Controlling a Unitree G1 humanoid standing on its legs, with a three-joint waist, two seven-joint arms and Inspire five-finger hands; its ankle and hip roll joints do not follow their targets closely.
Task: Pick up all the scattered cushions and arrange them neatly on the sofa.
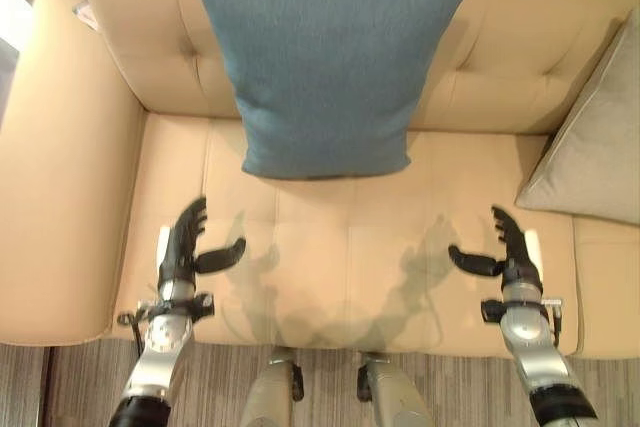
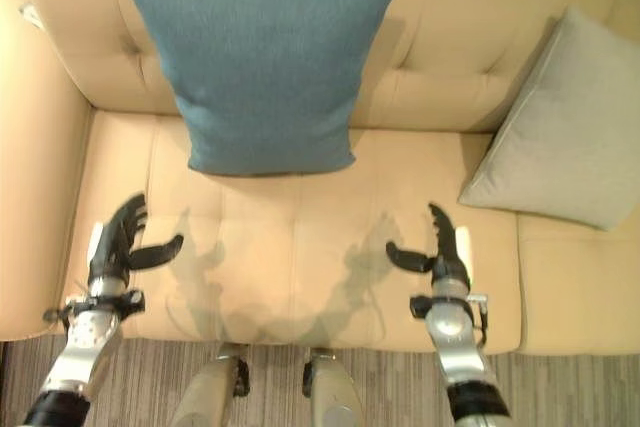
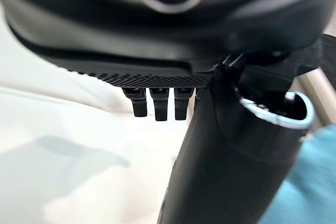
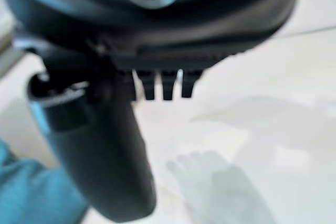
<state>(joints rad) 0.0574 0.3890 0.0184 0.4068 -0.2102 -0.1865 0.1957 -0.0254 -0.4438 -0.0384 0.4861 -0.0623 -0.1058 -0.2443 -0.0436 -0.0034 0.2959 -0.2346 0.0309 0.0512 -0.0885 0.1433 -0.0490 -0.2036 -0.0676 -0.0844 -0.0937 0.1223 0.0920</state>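
Note:
A blue cushion [image 1: 325,62] stands upright against the backrest on the left seat of the beige sofa [image 1: 350,257]. A grey cushion [image 2: 565,132] leans against the backrest to the right of the blue one. My left hand [image 1: 185,247] hovers over the seat's front left, open and holding nothing, its thumb spread toward the middle. My right hand [image 1: 510,252] hovers over the seat's front right, open too and just as empty. Both hands are well in front of the blue cushion, apart from it. A corner of the blue cushion [image 3: 310,182] shows past the left thumb in the left wrist view.
The sofa's left armrest [image 1: 60,167] rises beside my left arm. Striped grey carpet [image 1: 70,387] runs along the sofa's front edge. The bare seat between my hands is free room.

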